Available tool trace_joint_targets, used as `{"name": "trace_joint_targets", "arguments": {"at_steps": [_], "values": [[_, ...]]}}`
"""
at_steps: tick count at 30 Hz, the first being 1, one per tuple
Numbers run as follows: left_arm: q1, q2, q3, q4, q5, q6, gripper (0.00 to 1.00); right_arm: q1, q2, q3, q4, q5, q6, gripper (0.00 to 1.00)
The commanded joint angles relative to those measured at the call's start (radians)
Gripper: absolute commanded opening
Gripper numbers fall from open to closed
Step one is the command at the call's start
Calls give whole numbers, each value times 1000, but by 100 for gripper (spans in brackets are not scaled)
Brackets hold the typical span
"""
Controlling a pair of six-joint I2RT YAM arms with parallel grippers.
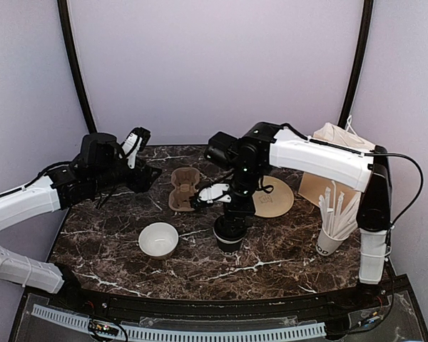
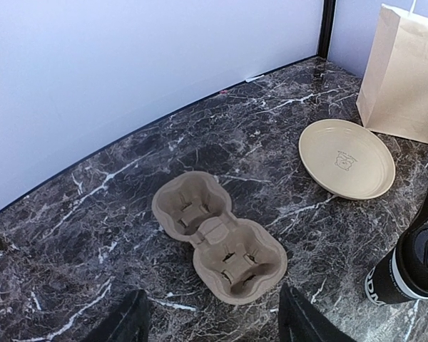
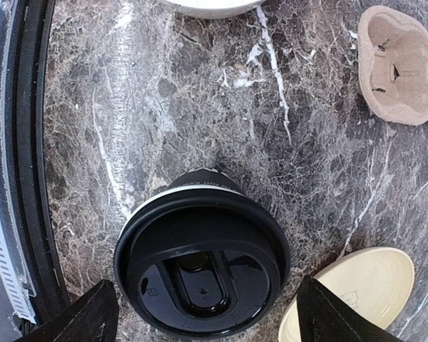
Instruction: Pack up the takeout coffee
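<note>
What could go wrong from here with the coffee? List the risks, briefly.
1. The right gripper hangs open over the takeout coffee; closing on the lid alone might pop it off.
2. The plate lies close beside the cup and could get knocked.
3. The cup carrier lies loose, the open left gripper only off to its left; it may slide when loaded.

White arm shells [image 1: 321, 160]; black joints [image 1: 246, 153]; black trailing cables [image 1: 418, 174].

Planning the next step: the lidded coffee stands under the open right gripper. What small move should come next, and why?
Probably lower the right gripper and close on the takeout coffee: it is lidded, the open jaws straddle it from above, and both pockets of the cup carrier are empty.
</note>
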Motion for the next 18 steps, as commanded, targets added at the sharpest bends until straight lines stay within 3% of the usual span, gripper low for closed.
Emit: {"name": "trace_joint_targets", "arguments": {"at_steps": [1, 4, 8, 14, 18], "values": [[6, 55, 46, -41, 68, -123, 62, -27, -120, 15, 19, -50, 10, 88], [6, 98, 97, -84, 173, -262, 55, -94, -170, 5, 83, -88, 75, 86], [-3, 161, 114, -117, 361, -440, 50, -222, -220, -105, 301, -137, 325, 80], [-97, 223, 113, -90, 426, -599, 49, -318, -232, -241, 344, -224, 417, 62], [-155, 293, 152, -120, 444, -634, 50, -326, -218, -291, 292, -278, 405, 59]]}}
